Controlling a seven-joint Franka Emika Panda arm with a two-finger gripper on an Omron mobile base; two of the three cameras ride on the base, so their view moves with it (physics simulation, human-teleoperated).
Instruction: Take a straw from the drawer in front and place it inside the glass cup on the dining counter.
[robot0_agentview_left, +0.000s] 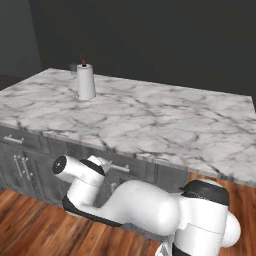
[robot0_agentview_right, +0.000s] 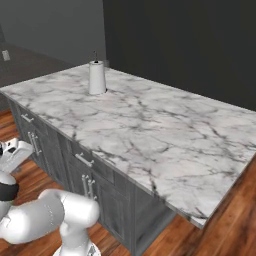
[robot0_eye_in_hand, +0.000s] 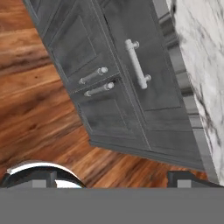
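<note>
Counter (robot0_agentview_left: 150, 120): white marble, grey veins, smooth, a bit shiny.
Cabinet doors (robot0_eye_in_hand: 94, 74): dark grey wood, grain shows, matt.
Drawer (robot0_eye_in_hand: 144, 74): same dark grey wood, matt.
Drawer handle (robot0_eye_in_hand: 138, 64): silver metal bar, smooth, shiny.
Door handles (robot0_eye_in_hand: 96, 82): silver metal, shiny too.
Floor (robot0_eye_in_hand: 39, 109): brown wood planks, streaky grain, soft shine.
Towel roll (robot0_agentview_left: 85, 82): white paper, matt, brown knob on top.
Arm (robot0_agentview_left: 135, 205): white, smooth, glossy like plastic; joints dark.
Wall (robot0_agentview_left: 160, 40): dark grey, plain, matt.
</note>
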